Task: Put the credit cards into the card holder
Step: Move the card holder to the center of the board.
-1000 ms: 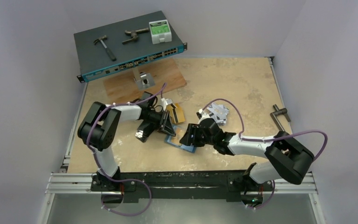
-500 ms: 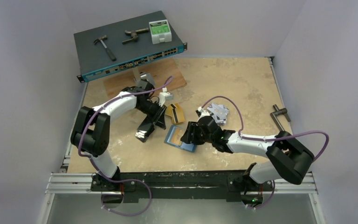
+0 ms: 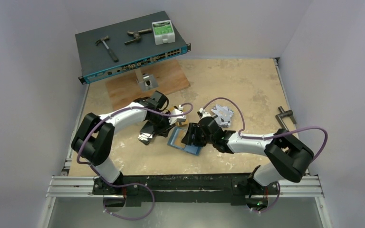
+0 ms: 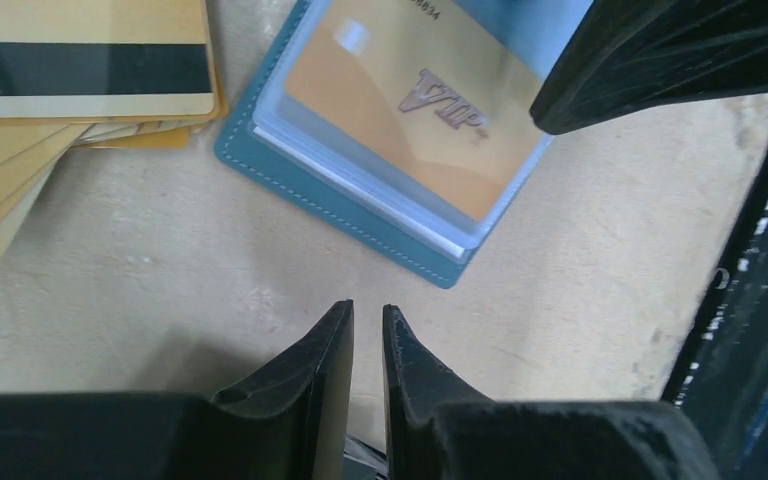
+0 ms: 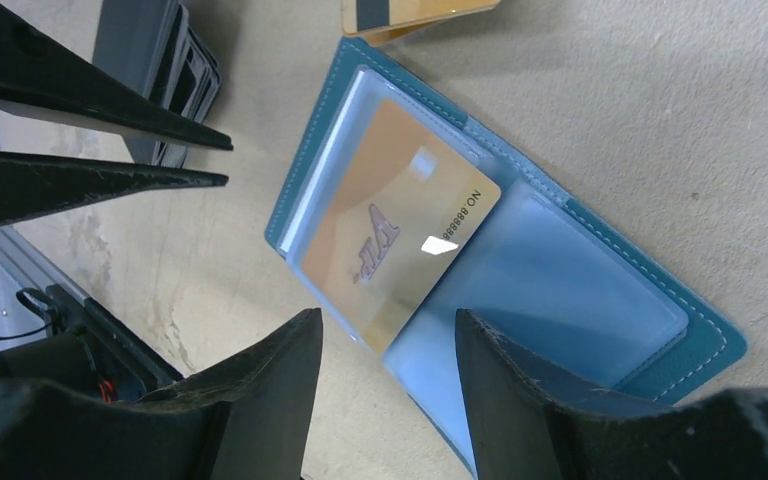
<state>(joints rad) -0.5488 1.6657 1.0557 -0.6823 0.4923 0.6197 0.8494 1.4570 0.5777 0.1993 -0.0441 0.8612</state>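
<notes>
Seating gold card [image 5: 390, 240] in card holder [image 5: 700, 330] | right gripper [image 5: 388, 318] jaws half-spread, empty | left gripper [image 4: 368, 310] at holder's 10 o'clock, nearly closed, empty | we'd pin holder, push squarely.

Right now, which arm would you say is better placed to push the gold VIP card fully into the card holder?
Likely right: the right pincer hangs open directly over the protruding gold VIP card. The left pincer, nearly shut, sits beside the card holder.
</notes>
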